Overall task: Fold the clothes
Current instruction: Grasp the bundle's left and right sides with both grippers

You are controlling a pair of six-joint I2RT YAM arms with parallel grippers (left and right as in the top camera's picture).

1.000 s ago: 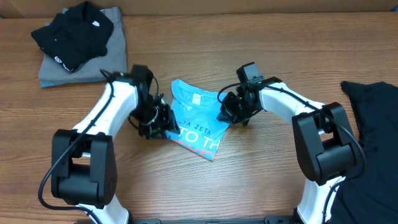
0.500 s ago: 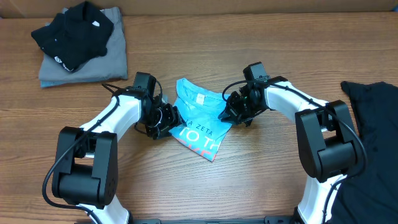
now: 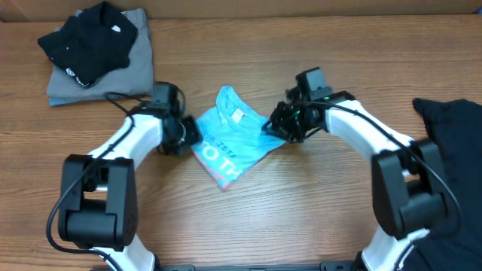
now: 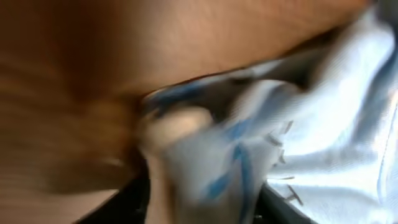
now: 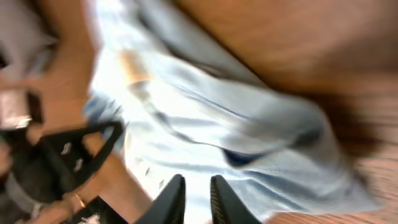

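Observation:
A light blue T-shirt (image 3: 230, 139) with red and white lettering lies folded into a small bundle at the table's middle. My left gripper (image 3: 188, 134) is at its left edge, half open. The left wrist view is blurred, with blue-and-white cloth (image 4: 261, 155) bunched between the fingers. My right gripper (image 3: 277, 125) is at the shirt's right edge. In the right wrist view its dark fingers (image 5: 193, 198) are nearly closed over the pale blue cloth (image 5: 205, 130).
A stack of folded clothes, black on top (image 3: 89, 38) and grey below (image 3: 139, 64), sits at the back left. A loose black garment (image 3: 452, 143) lies at the right edge. The table is brown wood (image 3: 301, 203).
The blue shirt has slid left and back and turned, its lettered end now pointing front left. Both grippers moved with it. The wrist views are motion-blurred.

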